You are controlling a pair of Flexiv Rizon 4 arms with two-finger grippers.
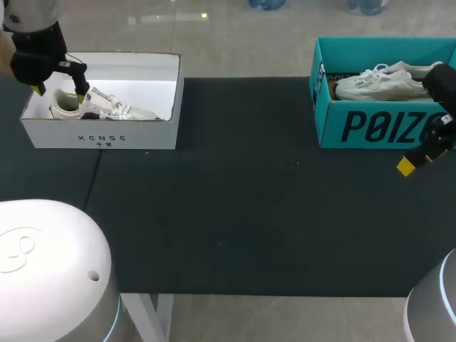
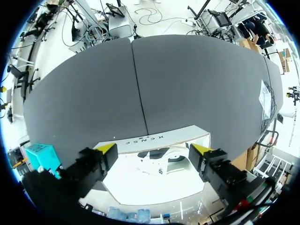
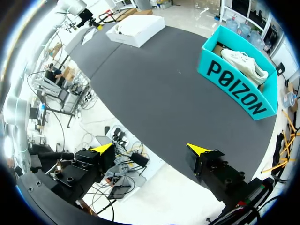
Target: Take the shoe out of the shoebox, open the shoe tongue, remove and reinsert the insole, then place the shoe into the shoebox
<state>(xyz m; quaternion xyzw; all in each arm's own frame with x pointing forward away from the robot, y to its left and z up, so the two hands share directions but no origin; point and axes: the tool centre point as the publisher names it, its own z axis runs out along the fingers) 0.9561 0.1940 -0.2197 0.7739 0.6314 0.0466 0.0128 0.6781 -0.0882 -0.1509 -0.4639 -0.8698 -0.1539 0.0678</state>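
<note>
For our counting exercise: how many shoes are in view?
2. A cream shoe lies in the white box at left; a white shoe in the teal box at right. Others may be hidden.

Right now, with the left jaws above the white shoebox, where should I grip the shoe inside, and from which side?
Probably the heel collar, taken from straight above. The shoe lies low in the white shoebox, whose walls close off every side approach. Its opening faces up, so the rim can be pinched between the inside and the back of the heel.
</note>
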